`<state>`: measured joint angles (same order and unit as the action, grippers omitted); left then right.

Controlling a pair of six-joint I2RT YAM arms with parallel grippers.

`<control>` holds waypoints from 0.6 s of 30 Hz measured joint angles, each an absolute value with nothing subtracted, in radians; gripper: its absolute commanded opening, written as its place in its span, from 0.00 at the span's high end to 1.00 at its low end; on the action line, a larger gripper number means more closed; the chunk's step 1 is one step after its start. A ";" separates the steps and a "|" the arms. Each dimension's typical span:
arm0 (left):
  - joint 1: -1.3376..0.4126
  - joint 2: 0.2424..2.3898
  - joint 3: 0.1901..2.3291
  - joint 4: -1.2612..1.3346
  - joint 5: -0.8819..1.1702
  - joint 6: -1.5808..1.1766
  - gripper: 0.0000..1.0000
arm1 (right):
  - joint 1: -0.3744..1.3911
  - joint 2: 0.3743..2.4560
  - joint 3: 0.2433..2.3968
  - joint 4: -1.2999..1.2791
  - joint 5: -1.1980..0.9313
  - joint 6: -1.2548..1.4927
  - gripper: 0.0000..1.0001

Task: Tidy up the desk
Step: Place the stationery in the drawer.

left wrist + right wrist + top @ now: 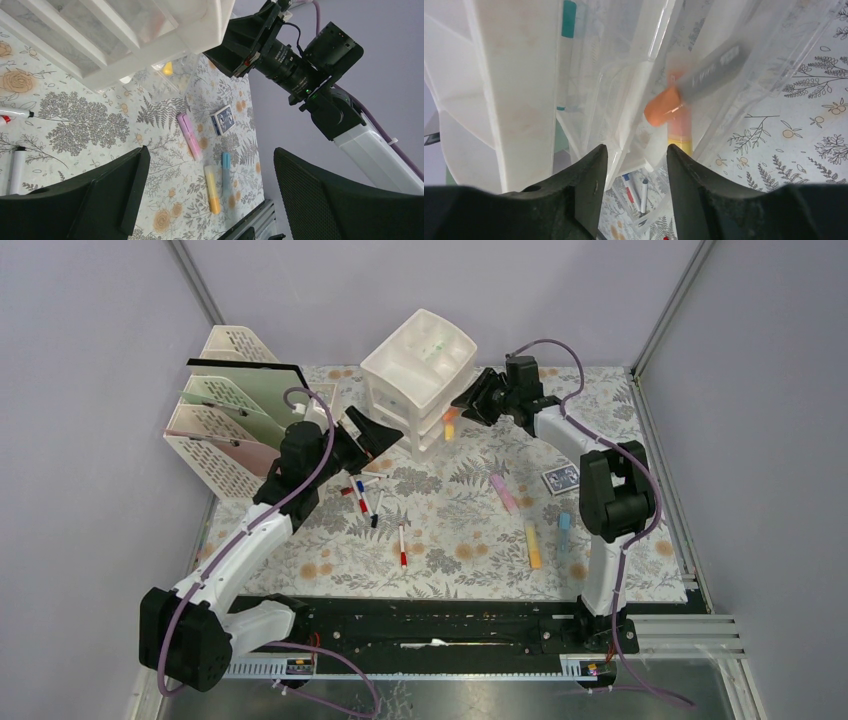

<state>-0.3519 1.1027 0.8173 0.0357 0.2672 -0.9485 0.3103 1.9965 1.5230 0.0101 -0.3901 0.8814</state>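
Observation:
The desk (455, 525) has a pale cloth with ferns and flowers. My right gripper (468, 402) is at the front of the white drawer unit (420, 370). In the right wrist view its jaws stand open (635, 167) either side of a clear drawer's front lip (649, 150). An orange-capped highlighter (666, 106) is dropping, blurred, into that drawer. My left gripper (378, 436) hovers wide open and empty (210, 152) left of the unit. Pink (503, 490), yellow (533, 545) and blue (565, 530) highlighters lie loose on the cloth.
A cream lattice file rack (225, 415) with folders stands at the back left. A deck of cards (561, 478) lies on the right. Several markers (365, 495) and a red-tipped one (402, 545) lie in the middle. Metal rails (660, 450) frame the cloth.

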 measured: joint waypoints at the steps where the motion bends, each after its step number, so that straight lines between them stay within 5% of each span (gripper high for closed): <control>1: -0.352 1.103 0.815 0.036 0.273 -0.951 0.01 | 0.312 1.996 1.523 0.010 -0.390 0.876 0.44; 18: -0.361 1.116 0.815 0.107 0.372 -0.950 0.01 | 0.316 1.867 1.466 0.013 -0.535 0.567 0.39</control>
